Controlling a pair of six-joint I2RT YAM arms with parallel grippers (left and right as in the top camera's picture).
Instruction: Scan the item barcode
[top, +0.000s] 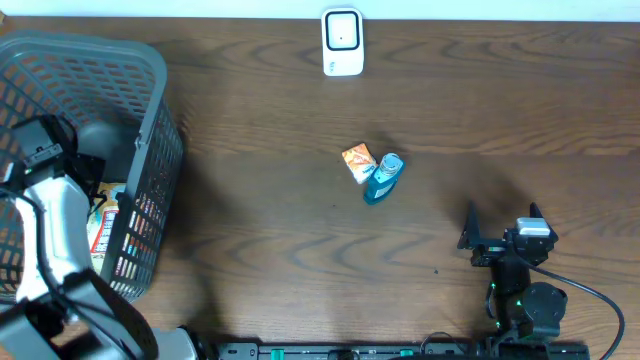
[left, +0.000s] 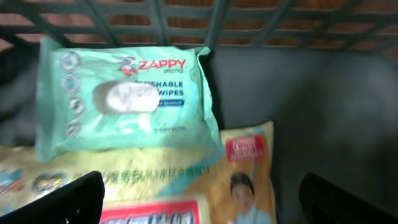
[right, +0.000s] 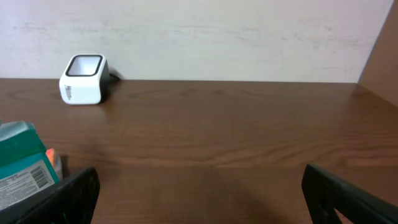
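Wood table (top: 300, 120), grey mesh basket (top: 150, 200) at the robot's left end. Left gripper (left: 202, 199) is down inside the basket, jaws spread as wide as they go, holding nothing, hovering above a mint wipes pack (left: 124, 99). My read: that pack is the item to scan. It lies flat against the basket's left wall, overlapping a yellow bag (left: 249, 180) beneath it. Right gripper (right: 200, 186) sits well right of the basket near the table's front edge, also wide open and empty.

Risks:
- soft film pack, nothing stiff to bite, so a pinch could bunch it or slip off
- a finger could catch the yellow bag too, and both come up together
- pack hugs the basket wall, so a finger may snag the mesh
- no barcode on the face showing, so it likely needs a flip before it can be read
- lift has to clear the basket rim

Around: scanner (top: 342, 42) well right of the basket, at the far edge. Teal item (top: 383, 178) and orange box (top: 358, 162) touch each other mid-table, well right of the basket. They sit off the direct basket-to-scanner line, so only a wide swing hits them.
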